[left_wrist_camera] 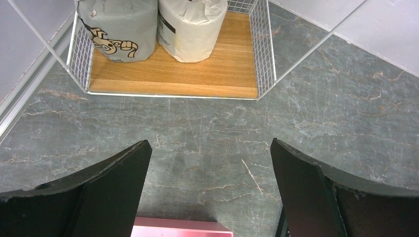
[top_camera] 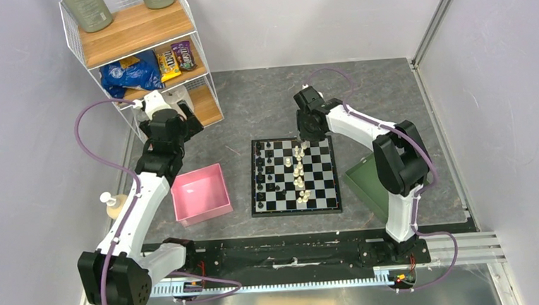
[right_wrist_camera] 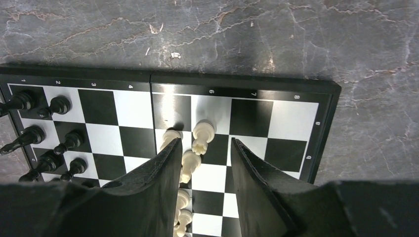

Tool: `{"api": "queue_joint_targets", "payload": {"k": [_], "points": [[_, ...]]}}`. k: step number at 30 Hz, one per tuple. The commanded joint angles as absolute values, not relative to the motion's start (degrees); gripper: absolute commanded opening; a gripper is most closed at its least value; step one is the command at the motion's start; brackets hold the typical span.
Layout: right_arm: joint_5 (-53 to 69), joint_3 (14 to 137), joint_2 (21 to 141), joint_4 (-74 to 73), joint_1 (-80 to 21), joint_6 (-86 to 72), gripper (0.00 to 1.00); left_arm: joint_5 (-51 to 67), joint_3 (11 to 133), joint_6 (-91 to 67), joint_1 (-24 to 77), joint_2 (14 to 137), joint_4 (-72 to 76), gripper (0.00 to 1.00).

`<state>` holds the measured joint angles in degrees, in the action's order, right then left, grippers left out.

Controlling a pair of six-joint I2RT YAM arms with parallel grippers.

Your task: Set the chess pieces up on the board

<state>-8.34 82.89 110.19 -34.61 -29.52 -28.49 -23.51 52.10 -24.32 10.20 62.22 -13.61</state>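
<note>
The chequered board (top_camera: 297, 211) lies at the table's middle. Black pieces (top_camera: 260, 168) stand in two columns along its left side. White pieces (top_camera: 298, 172) form a rough line down its middle. My right gripper (top_camera: 307, 142) hovers over the board's far edge, open. In the right wrist view its fingers (right_wrist_camera: 206, 140) straddle white pieces (right_wrist_camera: 202, 131) without gripping any; the board's border (right_wrist_camera: 326, 133) and black pieces (right_wrist_camera: 59, 104) show too. My left gripper (top_camera: 192, 118) is open and empty over bare table by the shelf, as the left wrist view (left_wrist_camera: 210, 143) shows.
A pink tray (top_camera: 200, 193) lies left of the board; its edge shows under the left gripper (left_wrist_camera: 183, 228). A green tray (top_camera: 367, 182) lies right of the board under the right arm. A wire shelf (top_camera: 139, 33) holds snacks and paper rolls (left_wrist_camera: 123, 24). A pump bottle (top_camera: 114, 203) stands far left.
</note>
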Motion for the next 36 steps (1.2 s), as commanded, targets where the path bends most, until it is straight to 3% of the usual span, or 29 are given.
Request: {"api": "queue_joint_targets", "payload": {"k": [1, 36], "points": [[-7.4, 85.7, 111.8, -34.0, -29.8, -28.5, 0.48, -25.1, 51.8, -22.4, 10.0, 62.3, -11.8, 0.99], [-9.5, 85.1, 111.7, -34.4, -29.8, -27.6, 0.23, -25.7, 51.3, -22.5, 10.0, 63.0, -10.4, 1.0]]}}
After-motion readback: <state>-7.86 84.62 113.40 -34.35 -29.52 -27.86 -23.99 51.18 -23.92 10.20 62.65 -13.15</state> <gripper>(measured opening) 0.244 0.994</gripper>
